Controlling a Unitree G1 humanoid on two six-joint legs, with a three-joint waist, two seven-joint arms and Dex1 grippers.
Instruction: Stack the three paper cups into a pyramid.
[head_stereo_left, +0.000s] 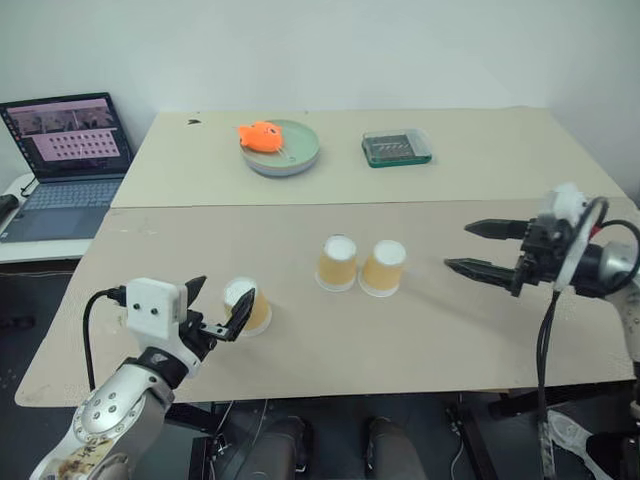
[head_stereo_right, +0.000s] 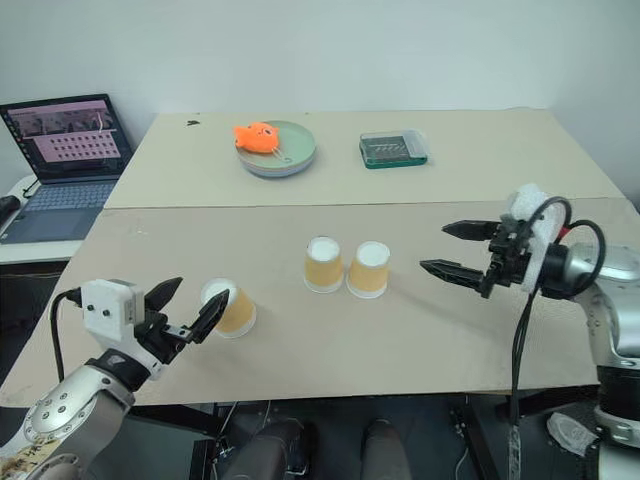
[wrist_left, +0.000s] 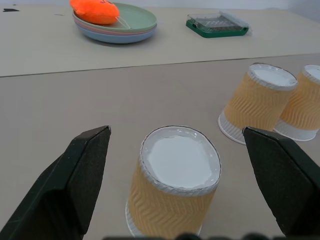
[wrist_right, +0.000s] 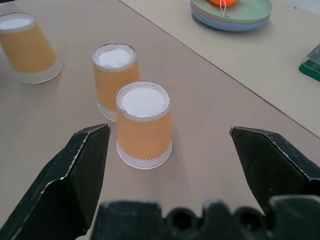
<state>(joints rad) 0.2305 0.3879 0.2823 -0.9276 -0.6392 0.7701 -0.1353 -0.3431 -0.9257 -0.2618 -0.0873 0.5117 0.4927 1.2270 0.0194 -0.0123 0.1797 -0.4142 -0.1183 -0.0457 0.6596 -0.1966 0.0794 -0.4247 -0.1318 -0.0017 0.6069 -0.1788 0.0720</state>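
- Tan tabletop (head_stereo_left: 420, 340) runs under both our arms, with a second pale table pushed up behind it and a white wall beyond.
- Our left gripper (head_stereo_left: 214, 307) stands with its fingers spread wide and nothing between them; the near cup (head_stereo_left: 247, 307) sits upside down just ahead of the fingertips, lined up with the gap, upright on its rim.
- Our right gripper (head_stereo_left: 472, 247) is likewise spread and empty, pointing across the table toward the pair of cups.
- Ahead of the right fingers stand the right cup (head_stereo_left: 383, 268) and the middle cup (head_stereo_left: 337, 263), both inverted, side by side and touching or nearly so, a ready base.
- We judge the lone cup is the one to lift onto that pair; the left hand is much the nearer to it, the right hand well apart from it.
- Farther off sit a plate (head_stereo_left: 295, 155) bearing an orange plush toy (head_stereo_left: 262, 137), a green tray (head_stereo_left: 396, 148), and a laptop (head_stereo_left: 62, 160) away to the left hand's side.
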